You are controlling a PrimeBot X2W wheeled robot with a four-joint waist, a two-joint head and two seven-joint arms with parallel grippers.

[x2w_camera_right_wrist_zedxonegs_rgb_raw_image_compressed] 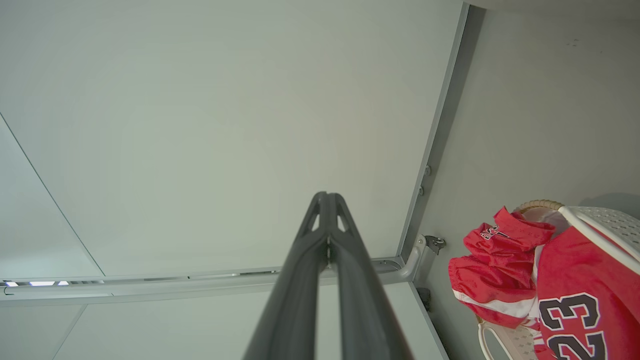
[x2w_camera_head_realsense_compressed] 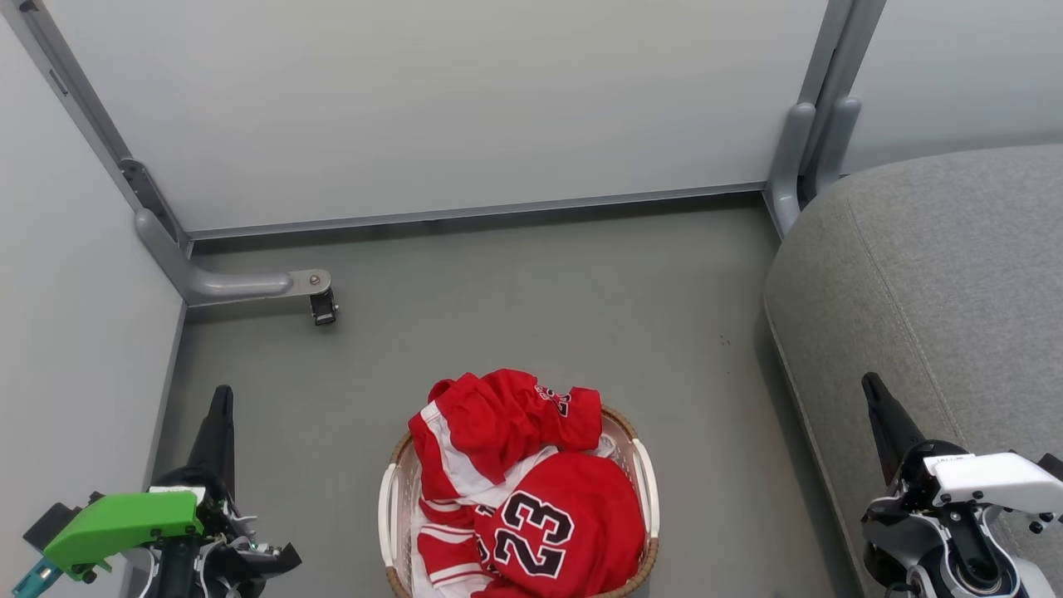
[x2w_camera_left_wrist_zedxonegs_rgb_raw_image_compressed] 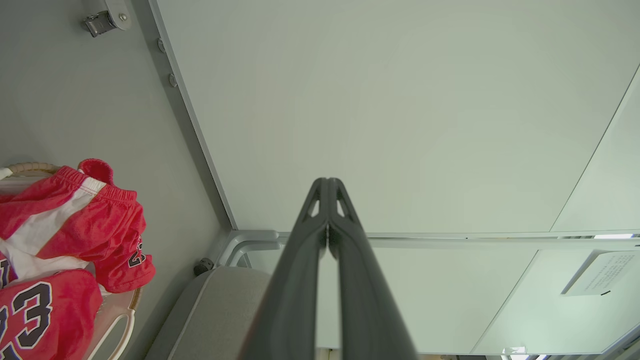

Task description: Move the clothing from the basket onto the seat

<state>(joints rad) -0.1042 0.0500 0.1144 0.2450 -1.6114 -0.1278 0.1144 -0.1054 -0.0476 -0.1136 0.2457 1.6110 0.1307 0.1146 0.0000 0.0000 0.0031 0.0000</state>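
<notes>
A black, white-edged "23" is read on the red clothing [x2w_camera_head_realsense_compressed: 531, 498]; the wall notice [x2w_camera_left_wrist_zedxonegs_rgb_raw_image_compressed: 597, 272] stays illegible.

Red clothing [x2w_camera_head_realsense_compressed: 498, 423], perhaps two pieces, in basket [x2w_camera_head_realsense_compressed: 387, 511], seat [x2w_camera_head_realsense_compressed: 938, 274] nearby

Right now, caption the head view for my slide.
Bright red sports garments heaped in the oval white plastic basket, beside the large grey fabric seat.
</notes>
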